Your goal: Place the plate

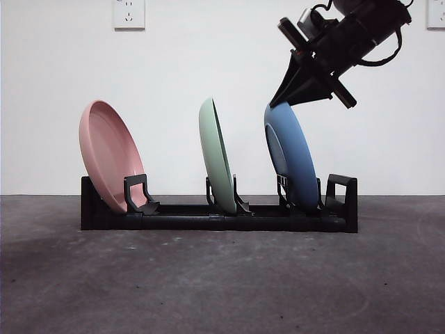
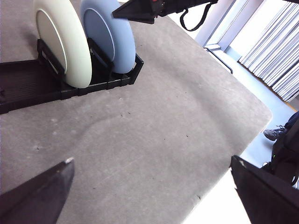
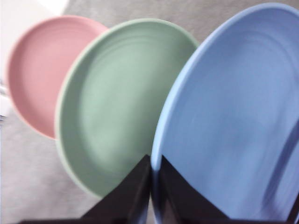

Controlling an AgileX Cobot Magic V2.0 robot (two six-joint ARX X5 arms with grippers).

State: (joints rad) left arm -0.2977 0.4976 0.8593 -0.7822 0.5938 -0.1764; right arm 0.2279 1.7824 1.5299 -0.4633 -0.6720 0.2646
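Holding the blue plate (image 1: pixel 290 156) by its top rim, my right gripper (image 1: pixel 300 97) has its jaws pinched narrow on the edge, reaching in from two o'clock in the front view. That plate still sits in the rack (image 1: pixel 219 216), in the slot nearest the three o'clock end, with the green plate (image 1: pixel 217 156) mid-rack and the pink plate (image 1: pixel 108 153) at nine o'clock. I judge lifting it out of the rack comes next. Room above is open; the green one stands well apart. My left gripper (image 2: pixel 149 196) waits wide open over bare table (image 2: pixel 163 121), near its edge.
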